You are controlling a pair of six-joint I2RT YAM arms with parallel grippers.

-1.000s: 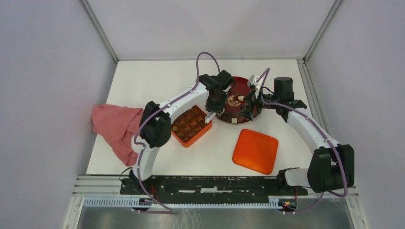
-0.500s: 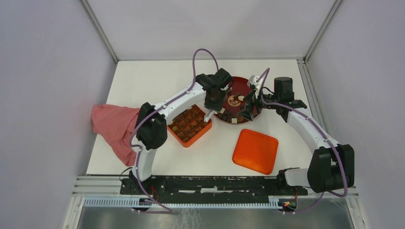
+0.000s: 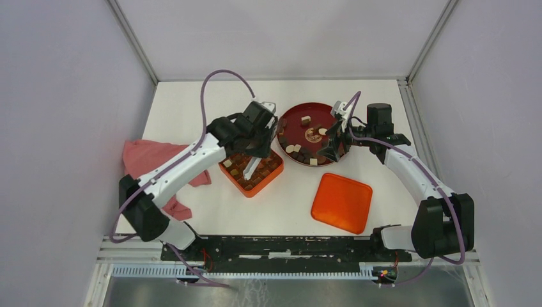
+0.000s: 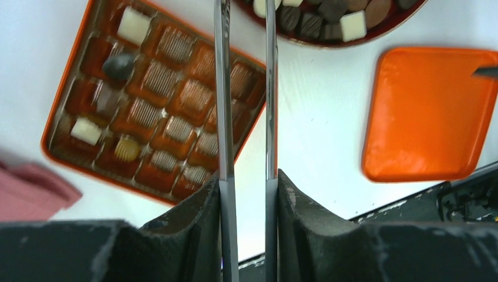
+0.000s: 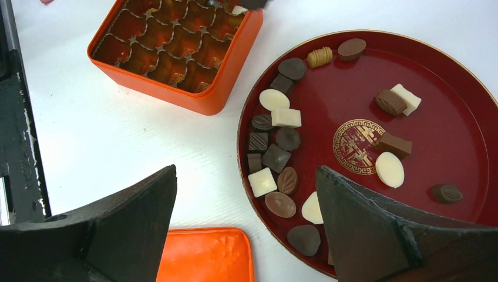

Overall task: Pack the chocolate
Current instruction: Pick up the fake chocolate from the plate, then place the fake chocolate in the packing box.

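Probably the left gripper, jaws slightly apart over the orange compartmented box and any held piece not discernible, should lower straight into a free cell; most chocolate pieces lie on the dark-red plate under the widely spread right gripper.

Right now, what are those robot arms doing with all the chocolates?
Two robot arms are packing chocolates into an orange box. The left tool hangs over the box, its thin fingers a little apart; I can't see whether it carries a piece. The right tool is wide open above the red plate, holding nothing. Only a few pieces sit in the box; most are on the plate. The lid lies off to the side.
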